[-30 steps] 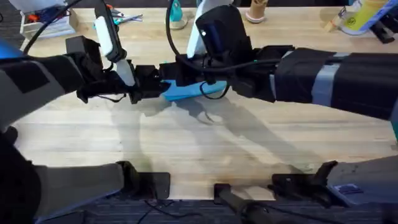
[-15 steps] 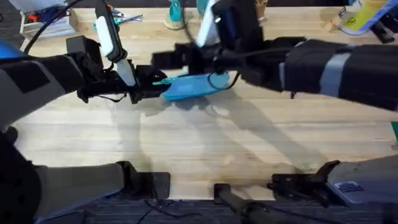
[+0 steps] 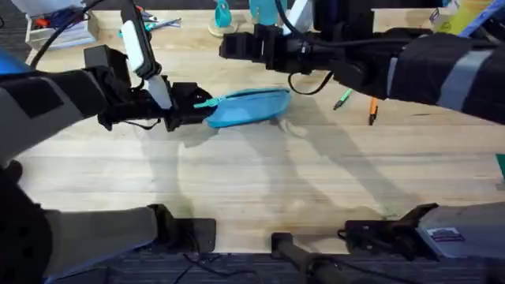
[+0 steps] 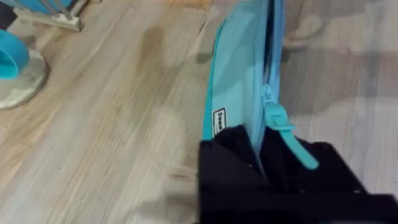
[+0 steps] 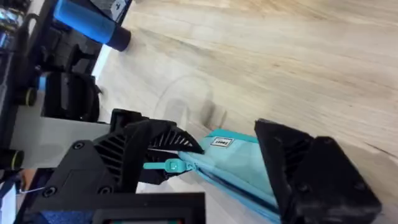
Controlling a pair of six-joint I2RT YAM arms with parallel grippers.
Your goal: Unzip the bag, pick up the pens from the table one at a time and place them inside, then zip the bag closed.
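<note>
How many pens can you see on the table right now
2. The light green pen and the orange pen lie side by side on the table, to the right of the bag, partly under the right arm. More could be hidden beneath the arms.

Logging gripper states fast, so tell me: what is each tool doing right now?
Left tool: shut on the bag's end, by the zipper pull.
Right tool: open, holding nothing, above the bag.
</note>
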